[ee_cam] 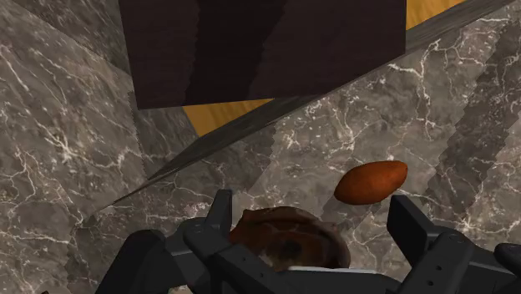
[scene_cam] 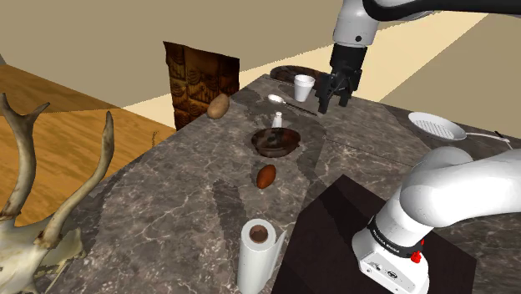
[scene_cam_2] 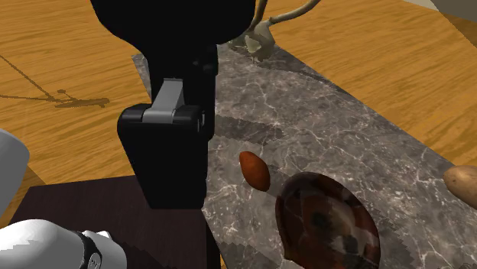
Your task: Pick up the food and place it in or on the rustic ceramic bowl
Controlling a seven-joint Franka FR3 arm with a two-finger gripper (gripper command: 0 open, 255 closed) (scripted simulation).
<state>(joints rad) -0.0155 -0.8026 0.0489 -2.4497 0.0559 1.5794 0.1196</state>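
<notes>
- Shoulder view first: I am watching the all-black two-finger gripper (scene_cam: 336, 93) hanging in the air beyond the dark brown glazed round bowl (scene_cam: 275, 143), up and toward that view's right of it.
- I am seeing its fingers standing apart with nothing between them, so the gripper is open and carrying nothing.
- Wrist view: I am looking along the gripper (ee_cam: 313, 209), and the bowl (ee_cam: 288, 238) is showing between and below the spread fingers, untouched by either of them.
- I am finding the reddish-brown oval piece of food (scene_cam: 266, 176) lying on the dark veined marble countertop (scene_cam: 179, 200) just beside the bowl, on the bowl's side facing the dark box stand (scene_cam: 334, 221), with a strip of bare marble between food and rim.
- Second exterior view: I am seeing the same food (scene_cam_2: 254, 170) sitting beside the bowl (scene_cam_2: 327, 222), outside its rim.
- I am noting a small white shaker (scene_cam: 276, 119) standing just behind the bowl, on the side away from the food.
- A white cup (scene_cam: 305, 86) is standing farther beyond the bowl, near the gripper.
- A tan potato (scene_cam: 218, 106) is lying beyond the bowl toward the shoulder view's left.
- A white paper towel roll (scene_cam: 257, 255) is standing upright well apart from the bowl, past the food.
</notes>
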